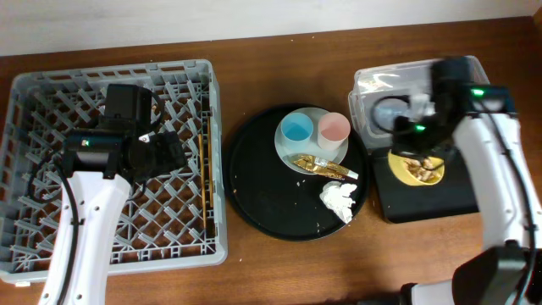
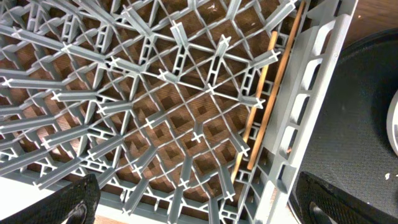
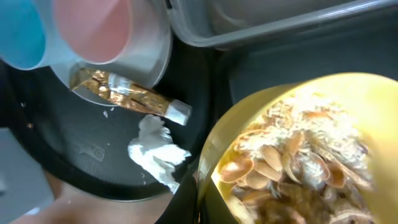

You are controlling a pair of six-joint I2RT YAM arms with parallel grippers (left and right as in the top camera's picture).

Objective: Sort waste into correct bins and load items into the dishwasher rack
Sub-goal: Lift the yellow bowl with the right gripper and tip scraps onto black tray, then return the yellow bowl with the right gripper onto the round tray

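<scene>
Rack (image 1: 118, 267): chopsticks (image 2: 261, 106) already lying along one side wall.
Black bin (image 1: 440, 199): bowl (image 3: 348, 99) hangs right over it.
Bowl: I'd tip it slowly so the scraps (image 3: 292, 162) land inside.
Right gripper (image 3: 198, 199): looks clamped on the bowl rim.
Left gripper (image 2: 205, 205): spread wide, empty, over the rack.

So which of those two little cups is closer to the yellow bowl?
The pink cup. It stands on the plate's side toward the yellow bowl, while the blue cup stands beside it on the side toward the grey rack.
</scene>
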